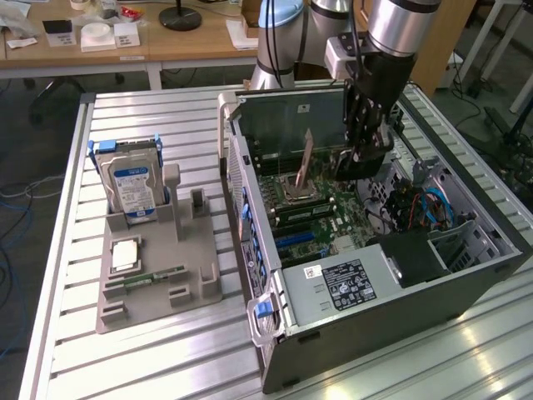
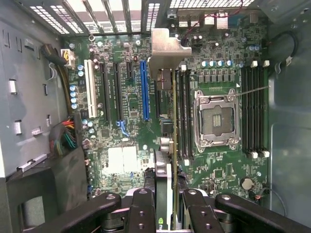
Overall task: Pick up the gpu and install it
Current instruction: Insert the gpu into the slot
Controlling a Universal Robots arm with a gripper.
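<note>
End effector point(image 1: 365, 150) clamped on the gpu point(image 2: 167, 97), card held edge-on just above the motherboard point(image 2: 126, 97), inside an open computer case point(image 1: 391, 292), case lying on a slotted aluminium bench point(image 1: 166, 358), wooden desks point(image 1: 191, 46) behind.

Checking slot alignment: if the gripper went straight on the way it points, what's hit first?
The gpu in the gripper would likely meet the motherboard between the blue slot and RAM slots; depth unclear.
</note>
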